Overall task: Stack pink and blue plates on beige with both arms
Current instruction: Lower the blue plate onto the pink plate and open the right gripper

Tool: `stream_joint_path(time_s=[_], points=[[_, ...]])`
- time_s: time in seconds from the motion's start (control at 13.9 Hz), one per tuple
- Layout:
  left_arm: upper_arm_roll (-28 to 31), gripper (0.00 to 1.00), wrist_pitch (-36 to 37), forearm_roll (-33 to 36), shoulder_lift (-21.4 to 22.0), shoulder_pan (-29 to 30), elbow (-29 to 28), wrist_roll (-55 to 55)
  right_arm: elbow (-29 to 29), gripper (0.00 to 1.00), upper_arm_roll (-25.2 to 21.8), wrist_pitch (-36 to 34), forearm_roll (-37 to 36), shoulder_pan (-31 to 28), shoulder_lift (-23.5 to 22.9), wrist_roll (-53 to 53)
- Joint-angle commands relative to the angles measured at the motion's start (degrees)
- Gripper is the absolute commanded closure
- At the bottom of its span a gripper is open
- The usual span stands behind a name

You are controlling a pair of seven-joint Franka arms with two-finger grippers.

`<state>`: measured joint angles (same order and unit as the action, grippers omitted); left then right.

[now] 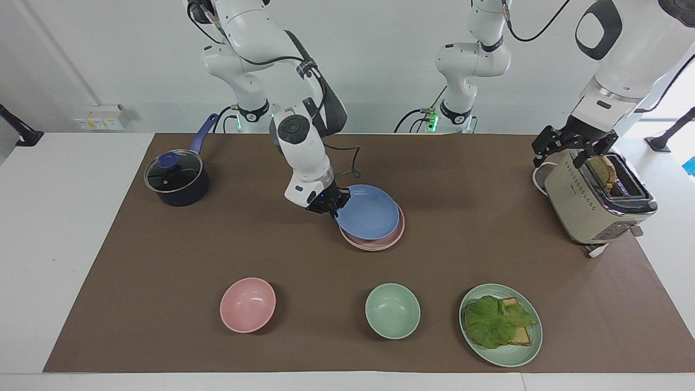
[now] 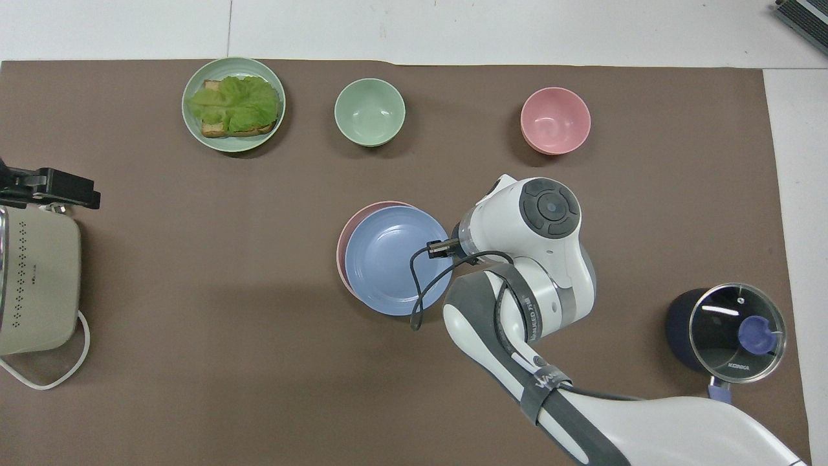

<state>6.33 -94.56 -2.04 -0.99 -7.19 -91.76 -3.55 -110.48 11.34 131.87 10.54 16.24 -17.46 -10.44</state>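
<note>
Holding the blue plate (image 1: pixel 367 212) by its rim, your right gripper (image 1: pixel 324 205) is pinched shut on it over the pink plate (image 1: pixel 374 240), mid-table; whether the beige plate lies under the pink one, you cannot tell. Your left gripper (image 1: pixel 571 142) waits with fingers spread over the toaster (image 1: pixel 594 206), at the left arm's end. Farther from the robots sit the pink bowl (image 1: pixel 247 304), green bowl (image 1: pixel 392 310) and lettuce plate (image 1: pixel 500 324). The saucepan (image 1: pixel 176 178) sits well apart at the right arm's end.

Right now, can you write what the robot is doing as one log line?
right gripper: shut on blue plate | blue plate: over pink plate | left gripper: open, over toaster, waiting
</note>
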Motion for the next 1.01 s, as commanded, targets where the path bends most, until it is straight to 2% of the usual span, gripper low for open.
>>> stream_joint_path(time_s=[0.0,0.29,0.5,0.58,0.65,0.72,0.94], points=[[-0.53,0.0,0.87,0.99,0.11,0.6,0.18,-0.14,-0.53,1.0,0.09,1.28,1.59,0.46,-0.47,0.77],[-0.53,0.0,0.87,0.99,0.11,0.6,0.18,-0.14,-0.53,1.0,0.09,5.84,1.68,1.07,-1.79,-0.01],[-0.53,0.0,0.87,0.99,0.11,0.6,0.18,-0.14,-0.44,1.0,0.09,5.68,1.68,1.08,-1.88,0.16],[-0.53,0.0,0.87,0.99,0.11,0.6,0.18,-0.14,-0.36,0.91,0.09,5.59,1.68,1.08,-1.97,0.16],[-0.53,0.0,0.87,0.99,0.11,0.6,0.18,-0.14,-0.27,0.55,0.09,5.33,1.68,0.99,-1.97,0.16],[-0.53,0.0,0.87,0.99,0.11,0.6,0.18,-0.14,-0.18,0.02,0.09,5.24,1.68,0.99,-1.97,-0.01],[-0.53,0.0,0.87,0.99,0.11,0.6,0.18,-0.14,0.96,0.0,-0.08,4.89,1.68,0.47,-1.27,-0.02]])
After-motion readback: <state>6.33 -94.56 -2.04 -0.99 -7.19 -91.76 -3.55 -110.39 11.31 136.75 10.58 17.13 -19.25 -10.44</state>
